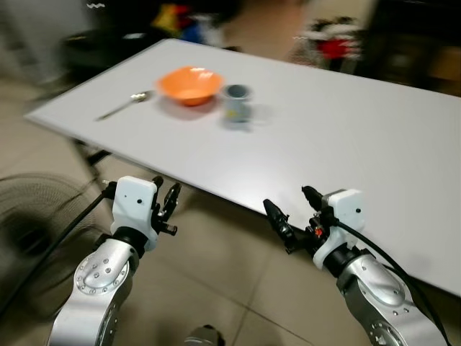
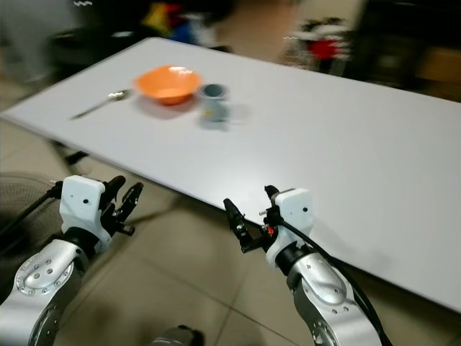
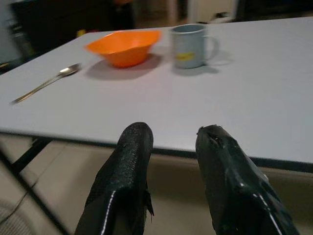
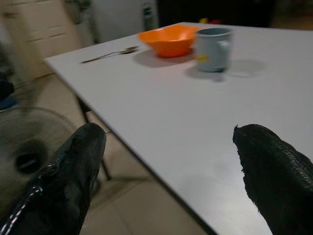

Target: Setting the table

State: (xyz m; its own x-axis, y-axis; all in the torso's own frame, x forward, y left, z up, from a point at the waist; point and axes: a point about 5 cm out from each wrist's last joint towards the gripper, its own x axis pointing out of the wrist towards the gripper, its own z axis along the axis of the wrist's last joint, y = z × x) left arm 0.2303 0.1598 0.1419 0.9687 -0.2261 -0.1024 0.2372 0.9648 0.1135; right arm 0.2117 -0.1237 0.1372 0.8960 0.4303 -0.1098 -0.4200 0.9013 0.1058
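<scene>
On the far left part of the white table (image 1: 346,137) stand the task's things: an orange bowl (image 1: 189,84), a grey mug (image 1: 236,102) just right of it, and a spoon (image 1: 124,105) lying to the bowl's left, a little apart.

The bowl looks like thin plastic — probably light and stiff, likely to skid on the smooth top if nudged, so a pinch across its flared rim seems the sound hold. The mug looks heavier and, if ceramic, breakable; its handle shows on one side in the left wrist view, but a grip across the body or over the lip would likely suit long fingers better. The spoon is thin metal lying flat, and should be the awkward one: slippery, with little to get under, best taken across the handle near its middle.

The left tool (image 1: 165,205) hangs before the near table edge with its fingers a little apart and nothing between them. The right tool (image 1: 294,213), also at the near edge and further right, is spread wide and holds nothing. Both are well short of the dishes.

The table top is plain, matte and bare around the three pieces. The floor is pale tile; a round fan (image 1: 36,223) sits low on the near left, and dark furniture with blurred coloured objects lines the far side of the room.
</scene>
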